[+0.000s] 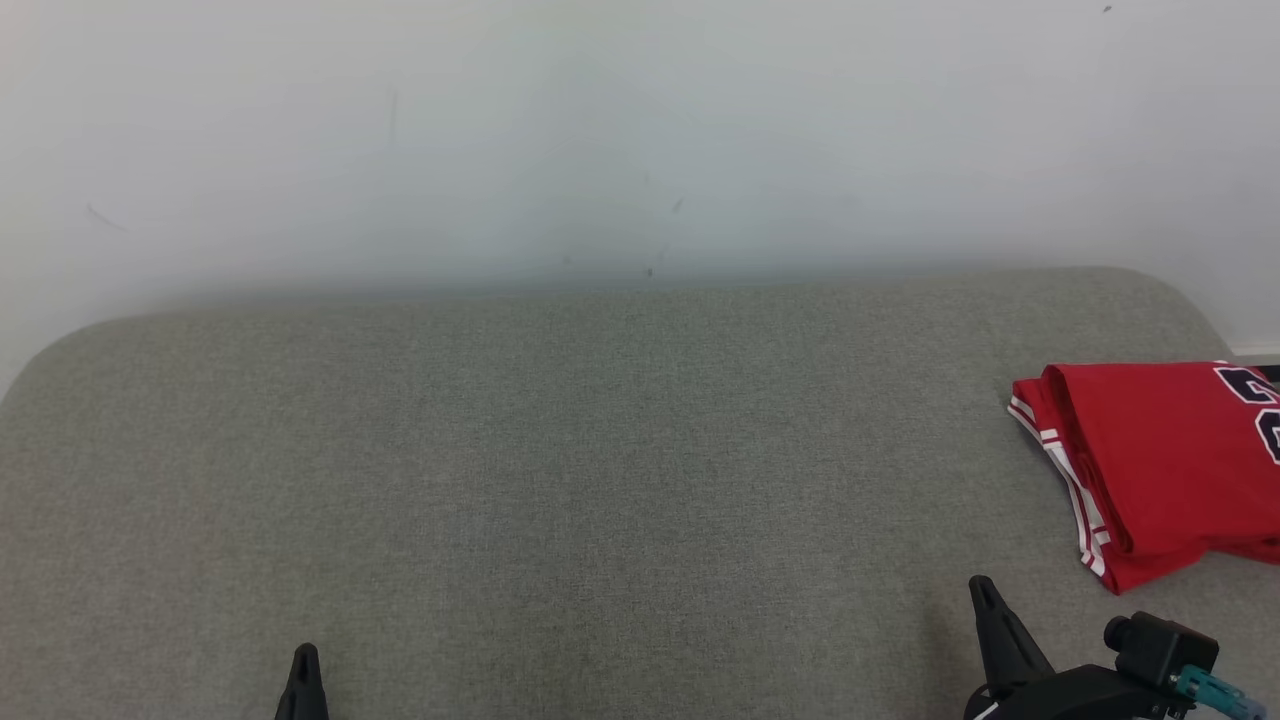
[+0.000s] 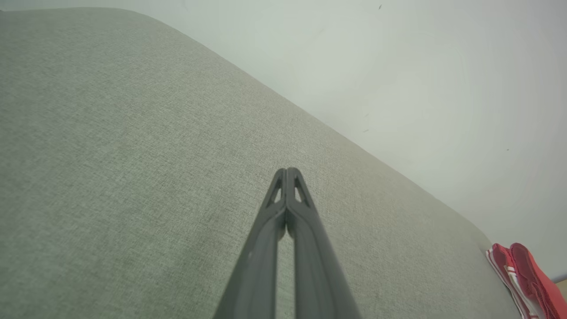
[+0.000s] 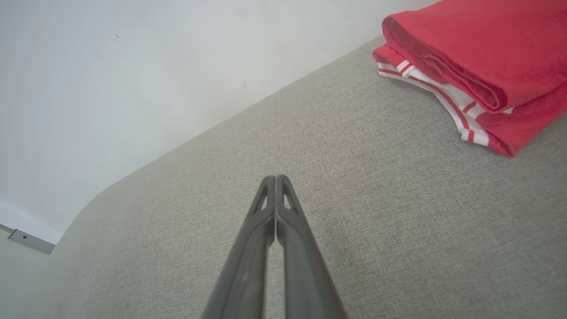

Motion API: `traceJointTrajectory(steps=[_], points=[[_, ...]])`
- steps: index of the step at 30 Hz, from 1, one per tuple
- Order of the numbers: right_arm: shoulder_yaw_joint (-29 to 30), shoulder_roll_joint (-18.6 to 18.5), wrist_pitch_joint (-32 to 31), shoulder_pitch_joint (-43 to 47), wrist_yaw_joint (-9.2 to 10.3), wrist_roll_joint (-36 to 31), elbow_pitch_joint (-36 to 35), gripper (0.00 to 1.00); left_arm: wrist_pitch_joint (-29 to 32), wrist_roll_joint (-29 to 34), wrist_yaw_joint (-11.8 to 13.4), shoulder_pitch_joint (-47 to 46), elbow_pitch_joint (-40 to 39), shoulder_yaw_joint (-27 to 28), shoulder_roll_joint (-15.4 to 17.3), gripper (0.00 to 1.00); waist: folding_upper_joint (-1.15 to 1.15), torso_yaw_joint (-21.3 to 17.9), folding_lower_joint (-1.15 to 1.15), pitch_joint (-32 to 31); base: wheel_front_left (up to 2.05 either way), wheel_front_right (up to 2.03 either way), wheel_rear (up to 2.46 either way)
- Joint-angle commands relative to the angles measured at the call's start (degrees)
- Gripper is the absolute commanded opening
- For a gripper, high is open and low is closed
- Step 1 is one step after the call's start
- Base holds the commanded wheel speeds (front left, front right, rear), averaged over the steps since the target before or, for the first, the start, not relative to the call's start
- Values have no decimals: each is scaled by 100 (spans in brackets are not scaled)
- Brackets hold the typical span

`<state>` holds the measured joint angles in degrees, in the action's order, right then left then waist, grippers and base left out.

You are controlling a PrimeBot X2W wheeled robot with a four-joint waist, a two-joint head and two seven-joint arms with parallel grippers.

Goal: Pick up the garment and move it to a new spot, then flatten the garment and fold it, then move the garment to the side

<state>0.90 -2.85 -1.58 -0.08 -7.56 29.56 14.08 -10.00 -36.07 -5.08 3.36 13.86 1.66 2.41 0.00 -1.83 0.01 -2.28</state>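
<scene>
The garment (image 1: 1165, 465) is a red jersey with white-and-red striped trim and dark numerals, lying folded at the right edge of the grey-green fabric surface (image 1: 600, 480). It also shows in the right wrist view as a folded red garment (image 3: 478, 66) at the upper right, and in the left wrist view as a red garment (image 2: 527, 279) at the far lower right. My right gripper (image 1: 983, 585) is shut and empty, a short way in front of and to the left of the jersey; its tips (image 3: 275, 178) meet. My left gripper (image 1: 305, 652) is shut and empty at the lower left, far from the jersey, tips (image 2: 288, 170) together.
A pale wall (image 1: 640, 130) rises right behind the padded surface's far edge. The surface has rounded far corners (image 1: 60, 350). A white baseboard strip (image 3: 31, 241) shows low on the wall in the right wrist view.
</scene>
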Motion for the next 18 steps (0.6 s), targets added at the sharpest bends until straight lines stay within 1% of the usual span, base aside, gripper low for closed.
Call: traceJointTrajectory(steps=[1, 14, 18], points=[[54, -3, -31, -189, 2, 281, -74, 0, 49, -262, -31, -184, -60, 1, 28, 0, 0, 3, 0, 5, 0, 0, 0], [240, -3, -167, -286, 4, 1392, -57, 0, 299, -1277, -71, -395, 8, 7, 35, 0, 0, 26, 0, 37, 0, 0, 0], [280, -4, -192, -310, 4, 1629, -52, 0, 353, -1487, -81, -448, 24, 8, 36, 0, 0, 31, 0, 44, 0, 0, 0]])
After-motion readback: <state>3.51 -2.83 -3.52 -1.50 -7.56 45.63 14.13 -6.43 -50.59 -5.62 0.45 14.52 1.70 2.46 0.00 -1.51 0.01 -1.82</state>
